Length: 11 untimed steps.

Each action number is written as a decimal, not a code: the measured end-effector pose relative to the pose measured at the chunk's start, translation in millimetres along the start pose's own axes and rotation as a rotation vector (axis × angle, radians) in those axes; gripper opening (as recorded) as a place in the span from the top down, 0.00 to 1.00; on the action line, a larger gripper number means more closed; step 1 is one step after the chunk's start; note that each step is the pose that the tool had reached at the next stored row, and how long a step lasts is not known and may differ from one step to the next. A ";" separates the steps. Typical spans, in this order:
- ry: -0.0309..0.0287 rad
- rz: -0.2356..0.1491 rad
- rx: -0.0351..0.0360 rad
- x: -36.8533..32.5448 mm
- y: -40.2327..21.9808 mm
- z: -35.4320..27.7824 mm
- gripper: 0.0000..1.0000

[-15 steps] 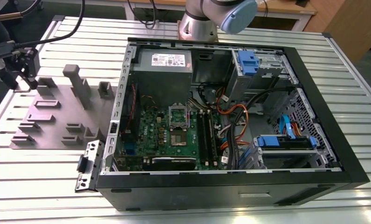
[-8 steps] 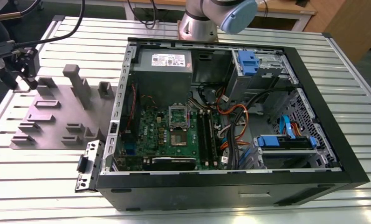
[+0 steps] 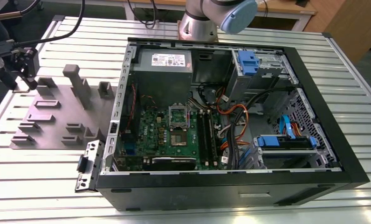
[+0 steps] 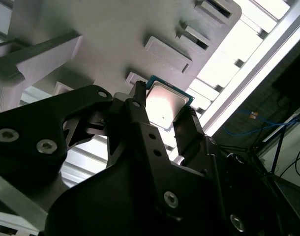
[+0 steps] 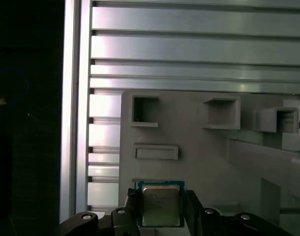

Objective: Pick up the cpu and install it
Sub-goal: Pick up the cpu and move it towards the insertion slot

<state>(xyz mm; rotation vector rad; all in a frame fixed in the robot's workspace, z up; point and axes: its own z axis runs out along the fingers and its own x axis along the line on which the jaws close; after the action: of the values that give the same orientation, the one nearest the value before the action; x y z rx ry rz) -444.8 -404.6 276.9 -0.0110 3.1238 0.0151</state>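
The cpu (image 4: 165, 102), a small square chip with a silver top and a blue-green rim, sits between my gripper's (image 4: 162, 110) two black fingers (image 4: 140, 115). Both fingers press against its opposite edges. The first wrist view shows the same cpu (image 5: 160, 206) held by the gripper (image 5: 161, 201) just over the grey slotted holder plate (image 5: 214, 157). In the exterior view the gripper (image 3: 29, 78) hangs at the far left, over the back corner of that holder plate (image 3: 55, 116). The open silver socket frame (image 3: 178, 116) lies on the green motherboard (image 3: 167, 140) inside the computer case.
The open black computer case (image 3: 235, 186) fills the middle of the ribbed aluminium table (image 3: 36, 186), with a grey power supply (image 3: 163, 70), orange and black cables (image 3: 232, 121) and blue drive brackets (image 3: 285, 142). Upright blocks (image 3: 79, 84) rise from the holder plate. The arm's base (image 3: 198, 23) stands behind the case.
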 end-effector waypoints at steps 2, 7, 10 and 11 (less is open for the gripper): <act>0.0000 0.000 0.0011 0.0 0.0 -0.1 0.53; 0.0000 0.000 0.0033 -0.1 0.0 -0.5 0.53; 0.0001 0.000 0.0040 0.0 0.0 -1.0 0.53; 0.0000 0.000 0.0041 -0.1 0.0 -1.1 0.53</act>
<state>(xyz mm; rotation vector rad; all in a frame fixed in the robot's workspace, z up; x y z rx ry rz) -444.8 -404.6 278.1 -0.0111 3.1238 0.0087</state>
